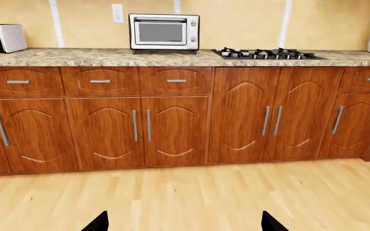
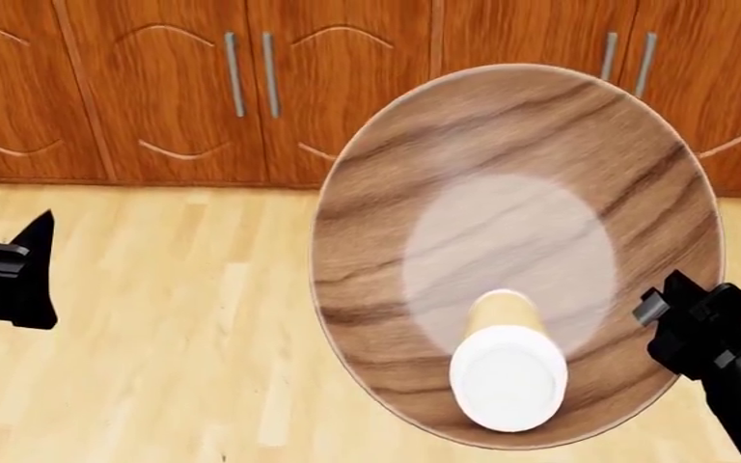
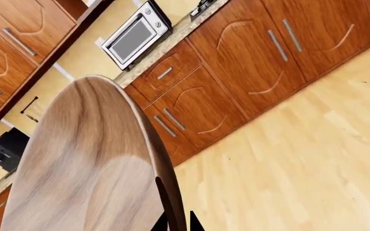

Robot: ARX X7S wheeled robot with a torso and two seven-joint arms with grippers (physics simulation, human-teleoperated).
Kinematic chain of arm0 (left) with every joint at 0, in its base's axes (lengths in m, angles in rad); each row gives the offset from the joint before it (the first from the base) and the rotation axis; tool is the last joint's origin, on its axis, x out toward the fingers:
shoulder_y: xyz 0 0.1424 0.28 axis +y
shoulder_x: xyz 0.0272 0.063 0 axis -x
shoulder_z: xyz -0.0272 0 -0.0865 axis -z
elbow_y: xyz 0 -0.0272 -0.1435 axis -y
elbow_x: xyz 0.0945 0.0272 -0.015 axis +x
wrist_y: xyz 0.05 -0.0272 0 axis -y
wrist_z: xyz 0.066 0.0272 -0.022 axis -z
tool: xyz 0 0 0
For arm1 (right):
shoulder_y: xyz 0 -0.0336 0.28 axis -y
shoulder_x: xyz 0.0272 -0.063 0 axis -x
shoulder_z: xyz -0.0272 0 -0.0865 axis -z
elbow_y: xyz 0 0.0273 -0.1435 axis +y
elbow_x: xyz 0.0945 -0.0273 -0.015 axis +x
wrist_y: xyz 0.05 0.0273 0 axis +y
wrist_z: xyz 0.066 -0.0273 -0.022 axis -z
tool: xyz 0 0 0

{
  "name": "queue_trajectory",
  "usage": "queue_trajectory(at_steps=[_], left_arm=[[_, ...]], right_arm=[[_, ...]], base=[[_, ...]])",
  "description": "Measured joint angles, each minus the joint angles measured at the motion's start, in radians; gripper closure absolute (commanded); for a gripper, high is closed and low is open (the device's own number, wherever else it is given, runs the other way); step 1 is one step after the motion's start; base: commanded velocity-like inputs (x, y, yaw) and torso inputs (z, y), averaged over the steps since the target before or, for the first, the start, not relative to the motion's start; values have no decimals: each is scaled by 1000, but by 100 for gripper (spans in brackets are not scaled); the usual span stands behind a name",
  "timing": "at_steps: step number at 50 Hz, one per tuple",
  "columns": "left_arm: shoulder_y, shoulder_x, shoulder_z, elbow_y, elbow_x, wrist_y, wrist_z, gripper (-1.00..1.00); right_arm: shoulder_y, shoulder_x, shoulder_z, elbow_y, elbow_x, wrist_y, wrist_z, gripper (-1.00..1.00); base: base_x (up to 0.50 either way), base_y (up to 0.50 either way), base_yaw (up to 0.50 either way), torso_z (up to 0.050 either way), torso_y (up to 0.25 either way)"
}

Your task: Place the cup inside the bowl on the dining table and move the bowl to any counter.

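Your right hand (image 3: pixel 177 222) pinches the bowl (image 2: pixel 515 253) rim, with the cup (image 2: pixel 507 371) lying inside. Your left hand (image 1: pixel 183 222) is spread empty, its fingertips cut off.

Left tool (image 2: pixel 39 253), right tool (image 2: pixel 679 313): matte black, angular.

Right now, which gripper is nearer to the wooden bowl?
Right. The right gripper is clamped on the rim of the bowl, which holds the cup. The left gripper hangs empty well off to the side.
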Motion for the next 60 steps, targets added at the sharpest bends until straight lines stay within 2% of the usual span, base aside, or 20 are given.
queue_trajectory(at_steps=[35,60], left_arm=[[8,1,6,-4,-1,12,-1,-100],[-55,-5,10,-19,-11,-3,3,-100]], right_arm=[[-2,-1,-4,1,4,-11,3,100],[52,13,-19,14,22,1,28,100]], base=[[498,185,0,0,2],[498,180,0,0,1]])
